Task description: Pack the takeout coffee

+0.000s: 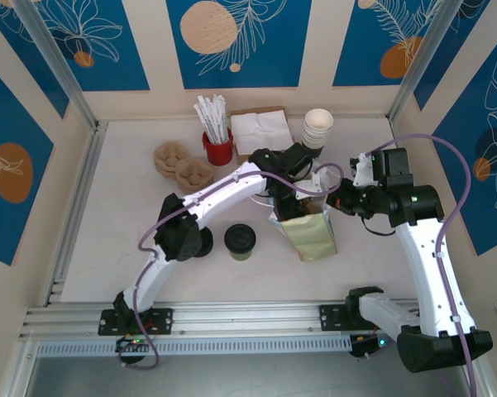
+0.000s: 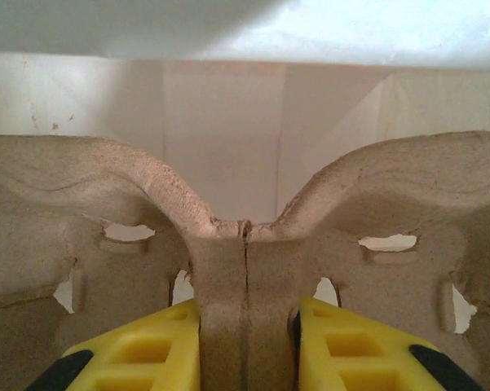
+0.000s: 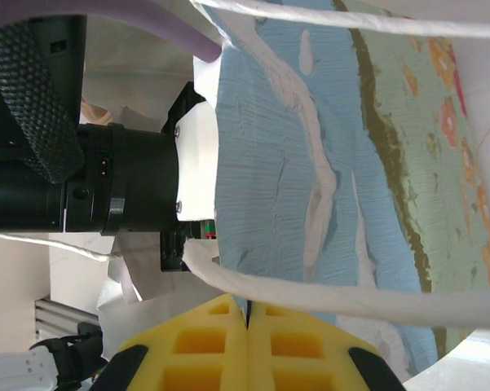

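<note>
Left gripper fingers are clamped on the pulp carrier ridge, inside the paper bag; bag floor hidden from me. Right gripper fingers are pressed together below the bag handle; can't tell if they pinch anything. Takeout coffee stands on the white table, left of bag. Blue patterned walls.

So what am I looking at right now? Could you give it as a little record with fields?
bag: standing on the table
left gripper: shut on a pulp carrier, down inside the bag
right gripper: shut below the bag's handle
coffee: lidded, on the table left of the bag, not yet packed
back of table: spare carriers, red cup of sticks, napkins, cream cups
</note>
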Robot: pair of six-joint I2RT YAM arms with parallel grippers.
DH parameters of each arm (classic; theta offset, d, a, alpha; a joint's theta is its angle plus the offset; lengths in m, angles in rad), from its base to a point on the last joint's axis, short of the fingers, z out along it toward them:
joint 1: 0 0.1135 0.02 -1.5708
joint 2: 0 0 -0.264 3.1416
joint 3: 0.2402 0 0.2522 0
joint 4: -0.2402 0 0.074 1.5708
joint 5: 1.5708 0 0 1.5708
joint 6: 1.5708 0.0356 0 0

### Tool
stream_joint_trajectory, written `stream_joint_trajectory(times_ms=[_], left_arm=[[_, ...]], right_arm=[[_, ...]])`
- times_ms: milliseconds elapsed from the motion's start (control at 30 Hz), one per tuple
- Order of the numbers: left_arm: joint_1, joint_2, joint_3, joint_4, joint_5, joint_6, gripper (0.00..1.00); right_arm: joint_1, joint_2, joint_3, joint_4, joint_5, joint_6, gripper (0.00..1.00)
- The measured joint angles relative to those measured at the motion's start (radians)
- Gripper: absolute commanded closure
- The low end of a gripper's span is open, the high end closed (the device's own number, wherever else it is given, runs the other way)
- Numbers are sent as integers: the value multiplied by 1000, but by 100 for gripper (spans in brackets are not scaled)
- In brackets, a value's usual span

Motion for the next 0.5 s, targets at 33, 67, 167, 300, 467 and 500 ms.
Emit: stream_joint_trajectory(times_ms=[33, 67, 167, 300, 467, 500], left_arm=[[0, -5, 0, -8, -5, 0, 73], [0, -8, 0, -13, -10, 0, 73], [0, -20, 0, -31, -18, -1, 73], [0, -28, 0, -52, -18, 0, 72], [-4, -41, 0, -81, -29, 1, 73], [-5, -44, 0, -88, -34, 3, 72]], right_arm=[[0, -1, 0, 3, -5, 0, 100], [0, -2, 0, 5, -8, 0, 100], [0, -11, 0, 8, -18, 0, 100], [0, -27, 0, 8, -18, 0, 100], [0, -42, 0, 3, -18, 0, 100], [0, -43, 0, 3, -19, 0, 100]])
